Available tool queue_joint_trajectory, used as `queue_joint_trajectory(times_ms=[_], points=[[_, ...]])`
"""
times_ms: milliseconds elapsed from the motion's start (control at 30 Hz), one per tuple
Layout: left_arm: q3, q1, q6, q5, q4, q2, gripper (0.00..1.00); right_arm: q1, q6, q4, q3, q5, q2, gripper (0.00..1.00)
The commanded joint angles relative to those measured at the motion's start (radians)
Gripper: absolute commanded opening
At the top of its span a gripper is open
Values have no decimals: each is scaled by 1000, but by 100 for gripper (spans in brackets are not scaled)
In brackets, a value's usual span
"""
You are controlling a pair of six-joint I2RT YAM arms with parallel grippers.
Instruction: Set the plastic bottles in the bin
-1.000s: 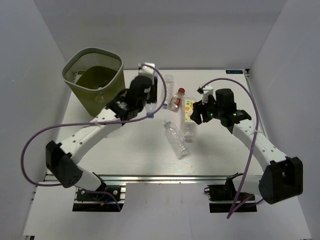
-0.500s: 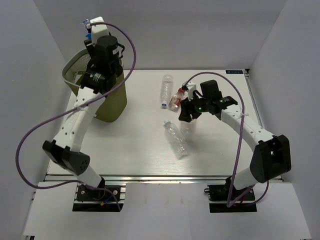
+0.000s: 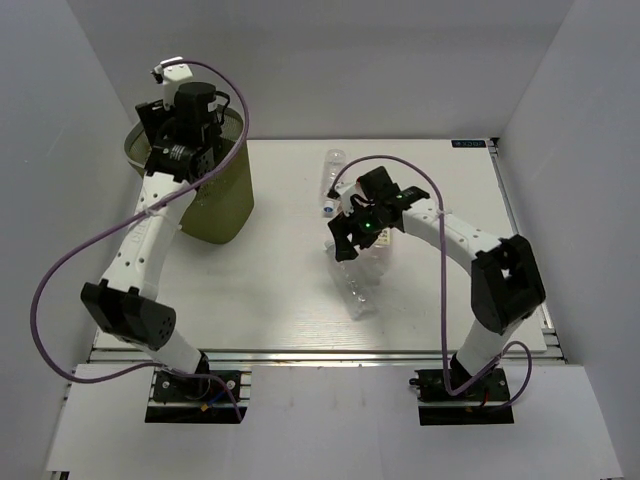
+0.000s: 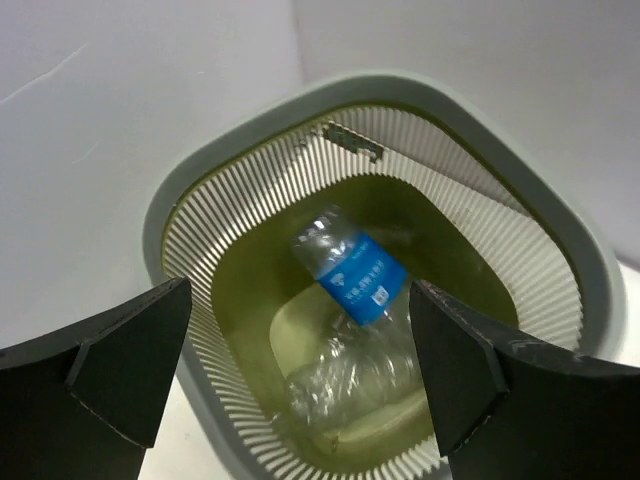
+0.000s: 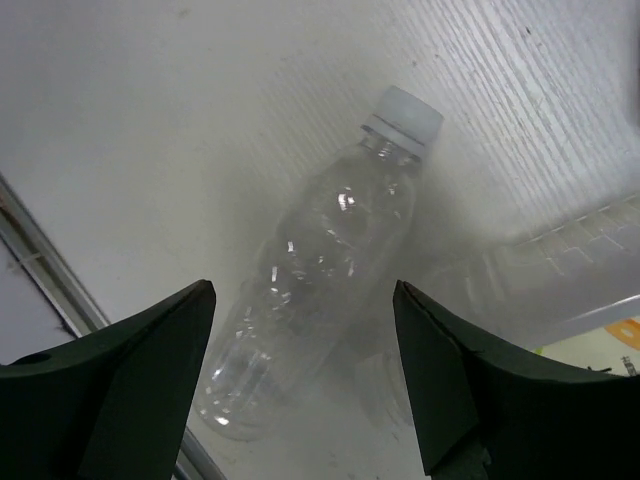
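Note:
My left gripper (image 3: 178, 150) hangs over the olive-green bin (image 3: 225, 205) at the back left, and it is open (image 4: 300, 370) with nothing between its fingers. Inside the bin (image 4: 160, 210) a blue-labelled bottle (image 4: 357, 278) lies tilted on a crumpled clear bottle (image 4: 345, 385). My right gripper (image 3: 348, 238) is open above a clear plastic bottle (image 3: 356, 288) lying mid-table. In the right wrist view that white-capped bottle (image 5: 320, 290) lies between and below the open fingers (image 5: 120, 390), untouched. Another clear bottle (image 3: 331, 178) lies further back.
In the right wrist view a second clear ridged bottle (image 5: 560, 265) lies just right of the one under the gripper, with a bit of yellow-orange label (image 5: 625, 335) at the edge. The right arm (image 3: 440, 225) arches over the table's middle. White walls close in on three sides.
My left arm swung from mid-table up over the bin, opened, and the blue-labelled bottle now lies in the bin. My right gripper moved left over the clear bottle and opened wider.

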Motion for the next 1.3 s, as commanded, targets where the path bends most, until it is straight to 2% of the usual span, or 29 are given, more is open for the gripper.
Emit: queue_joint_trajectory(times_ms=[0, 33, 100, 133, 167, 267, 433, 567, 733, 833, 900, 933, 967, 1000, 1033, 1067, 1133, 1167, 1267], points=[[-77, -16, 116, 178, 93, -142, 100, 14, 17, -49, 57, 125, 54, 78], [-132, -27, 150, 344, 128, -203, 100, 17, 26, -47, 57, 148, 83, 79], [-168, -27, 210, 591, 155, -243, 100, 29, 38, -64, 72, 208, 114, 83], [-168, -27, 210, 776, 135, -253, 100, 32, 37, -73, 83, 212, 128, 85], [-177, -27, 224, 892, 112, -253, 100, 38, 38, -80, 88, 213, 163, 90], [-255, -48, 212, 1214, 29, -277, 100, 54, 49, -92, 89, 192, 194, 90], [-516, -67, 169, 1241, 38, -420, 100, 83, 69, -64, 72, 169, 218, 90], [-642, -76, 140, 1267, 20, -506, 100, 98, 80, -57, 42, 215, 229, 80], [-795, -85, 39, 1303, -26, -512, 100, 101, 43, -72, 20, 251, 228, 81], [-917, -99, -46, 1324, 18, -541, 100, 109, 31, -70, 3, 265, 229, 80], [-964, -111, -82, 1324, 64, -570, 100, 101, 18, -73, 5, 252, 222, 73], [-992, -111, -107, 1324, 64, -579, 100, 97, 2, -76, 11, 242, 208, 61], [-1001, -122, -107, 1324, 64, -580, 100, 95, -44, -102, 22, 195, 197, 55], [-1016, -122, -119, 1335, 64, -580, 100, 91, -58, -131, 73, 183, 191, 50], [-1026, -134, -119, 1335, 64, -580, 100, 85, -99, -144, 101, 169, 159, 39], [-1035, -134, -119, 1349, 64, -567, 100, 83, -136, -174, 132, 103, 145, 35], [-1053, -154, -119, 1349, 64, -538, 100, 71, -166, -193, 287, 87, 113, 23], [-1070, -154, -119, 1361, 64, -529, 100, 69, -190, -196, 389, 83, 108, 20], [-1093, -176, -141, 1361, 99, -506, 100, 66, -172, -202, 708, 80, 142, 20]])
